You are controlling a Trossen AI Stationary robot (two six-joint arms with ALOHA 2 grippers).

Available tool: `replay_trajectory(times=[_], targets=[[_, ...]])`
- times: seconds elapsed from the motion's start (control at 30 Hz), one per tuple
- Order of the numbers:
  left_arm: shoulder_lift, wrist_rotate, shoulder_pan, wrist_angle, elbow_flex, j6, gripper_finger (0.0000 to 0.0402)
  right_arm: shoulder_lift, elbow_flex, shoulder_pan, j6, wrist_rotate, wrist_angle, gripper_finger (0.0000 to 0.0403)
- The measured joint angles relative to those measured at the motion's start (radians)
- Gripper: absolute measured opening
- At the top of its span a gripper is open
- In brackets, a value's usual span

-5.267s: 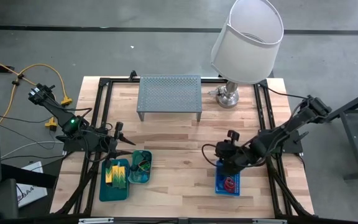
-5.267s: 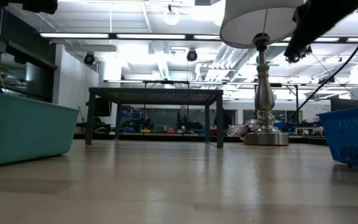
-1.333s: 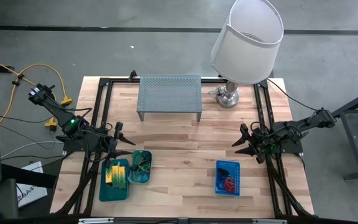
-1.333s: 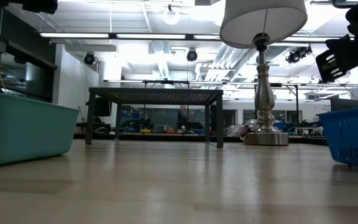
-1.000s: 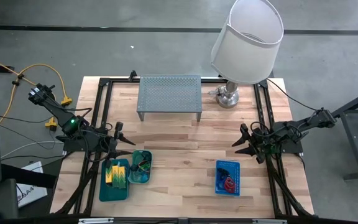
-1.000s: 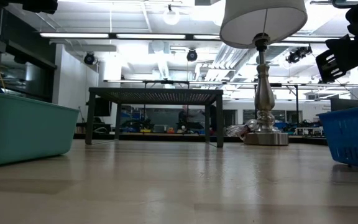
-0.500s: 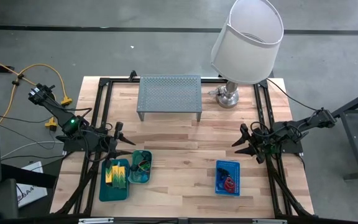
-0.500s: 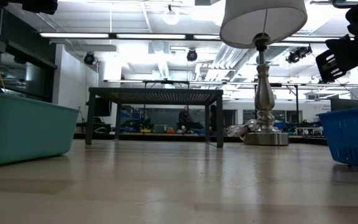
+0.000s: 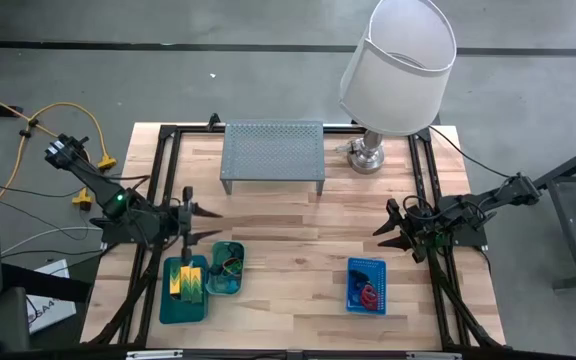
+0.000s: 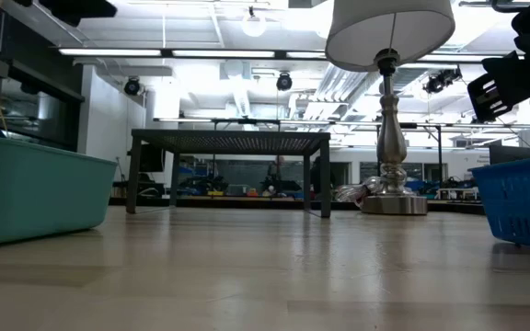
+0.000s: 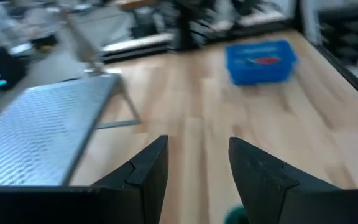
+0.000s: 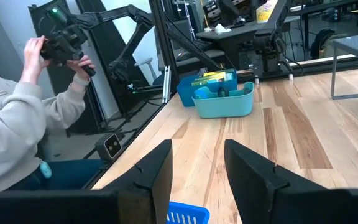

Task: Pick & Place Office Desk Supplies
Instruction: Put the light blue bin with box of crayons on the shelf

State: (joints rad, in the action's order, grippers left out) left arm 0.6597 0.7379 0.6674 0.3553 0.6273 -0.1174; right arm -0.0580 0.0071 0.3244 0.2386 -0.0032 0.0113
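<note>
The blue mesh basket (image 9: 366, 285) sits on the desk's (image 9: 288, 240) near right part, a small rectangular bin of bright blue mesh with red band loops (image 9: 370, 295) lying inside. On the near left stand 2 teal plastic trays touching side by side: the larger tray (image 9: 185, 300) holds upright yellow-green blocks (image 9: 186, 282), and the smaller tray (image 9: 225, 267) holds a tangle of coloured loops too small to sort out.

The left tool (image 9: 204, 223) hangs over the desk just behind the trays, its 2 fingers spread apart and holding nothing. The right tool (image 9: 382, 230) waits near the desk's right edge, behind the basket, its fingers likewise parted and empty.

The desk is pale butcher-block wood framed by black rails. At its far edge a grey perforated riser shelf (image 9: 273, 155) stands on 4 legs, with a lamp (image 9: 398, 65) beside it, white-shaded on a silver base. Grey floor surrounds the desk, and a yellow cable (image 9: 53, 115) loops at the left. The low view shows a workshop with bright ceiling lights. In the right wrist view a person in a grey sweatshirt (image 12: 8, 134) sits beside the desk, hands raised.
</note>
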Motion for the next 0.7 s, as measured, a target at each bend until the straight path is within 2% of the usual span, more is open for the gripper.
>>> replay_trajectory(times=[0.13, 0.6, 0.7], targets=[[0.032, 0.107, 0.0, -0.022, 0.0, -0.016, 0.0161, 0.0, 0.0, 0.0, 0.0, 0.0, 0.0, 0.0134], [0.07, 0.071, 0.0, -0.022, 0.0, 0.004, 0.0161, 0.0, 0.0, 0.0, 0.0, 0.0, 0.0, 0.0134], [0.07, 0.07, 0.0, -0.022, 0.0, -0.039, 0.0161, 0.0, 0.0, 0.0, 0.0, 0.0, 0.0, 0.0134]])
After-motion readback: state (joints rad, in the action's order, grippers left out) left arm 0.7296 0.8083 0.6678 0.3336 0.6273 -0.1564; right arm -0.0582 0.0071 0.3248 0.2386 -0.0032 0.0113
